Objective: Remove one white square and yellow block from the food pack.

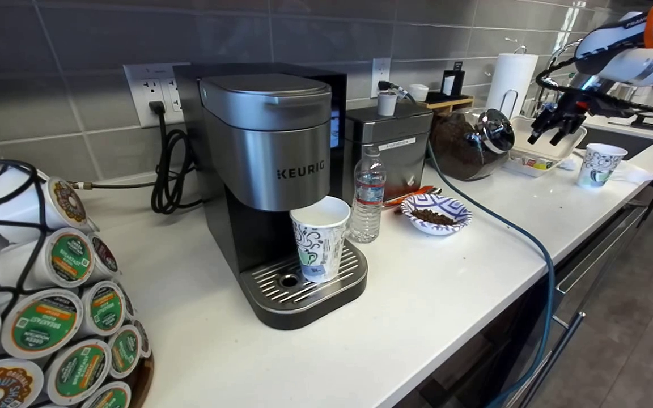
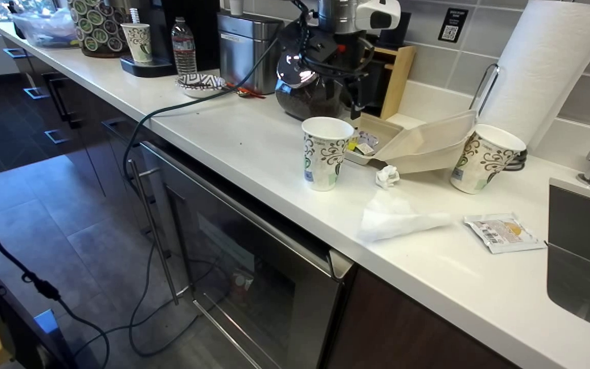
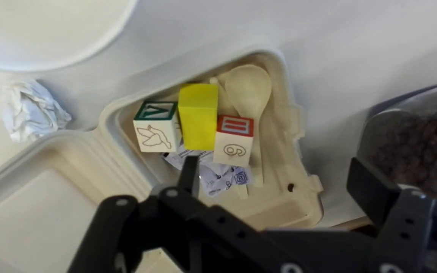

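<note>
The food pack is an open whitish clamshell tray; its bare floor (image 3: 279, 216) shows in the wrist view and its front wall (image 2: 357, 158) in an exterior view. Inside, a yellow block (image 3: 198, 117) stands between two white square blocks. One white square block (image 3: 156, 134) has a green-edged letter and a bird; the other white square block (image 3: 233, 148) has a red edge and a 6. A wooden spoon (image 3: 248, 91) and a clear printed wrapper (image 3: 222, 178) lie beside and under them. My gripper (image 3: 279, 176) is open and empty above the tray, also seen in both exterior views (image 1: 545, 137) (image 2: 356, 105).
A paper cup (image 2: 325, 159) stands in front of the tray, a second cup (image 2: 484, 161) behind its raised lid (image 2: 428, 146). A glass jar (image 1: 462, 147) stands beside the tray. Crumpled paper (image 2: 387, 176), a napkin (image 2: 397, 218) and a sachet (image 2: 502, 233) lie toward the sink (image 2: 576, 220).
</note>
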You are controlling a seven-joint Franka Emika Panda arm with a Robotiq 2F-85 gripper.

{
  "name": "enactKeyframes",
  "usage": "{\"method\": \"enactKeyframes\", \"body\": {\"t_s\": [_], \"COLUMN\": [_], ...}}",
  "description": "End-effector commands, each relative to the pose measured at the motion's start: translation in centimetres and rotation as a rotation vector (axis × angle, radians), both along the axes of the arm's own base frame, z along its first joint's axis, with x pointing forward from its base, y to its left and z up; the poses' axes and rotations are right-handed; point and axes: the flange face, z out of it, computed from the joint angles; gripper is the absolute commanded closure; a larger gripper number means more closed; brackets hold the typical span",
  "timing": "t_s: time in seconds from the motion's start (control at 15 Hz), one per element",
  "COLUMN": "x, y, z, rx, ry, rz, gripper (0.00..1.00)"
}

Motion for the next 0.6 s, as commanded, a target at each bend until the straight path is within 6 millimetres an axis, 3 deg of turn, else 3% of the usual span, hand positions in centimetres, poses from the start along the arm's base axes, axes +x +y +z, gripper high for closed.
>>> {"method": "enactKeyframes", "body": {"t_s": [0.0, 0.4, 0.53], "x": [1.7, 3.4, 3.7], "y": [-0.2, -0.2, -0.6], "z": [-1.2, -4.0, -5.0], "rx": [-0.028, -0.02, -0.017], "ry": [0.004, -0.001, -0.002], "rz": [-0.082, -0.204, -0.243], "gripper": [0.0, 0.0, 0.1]}}
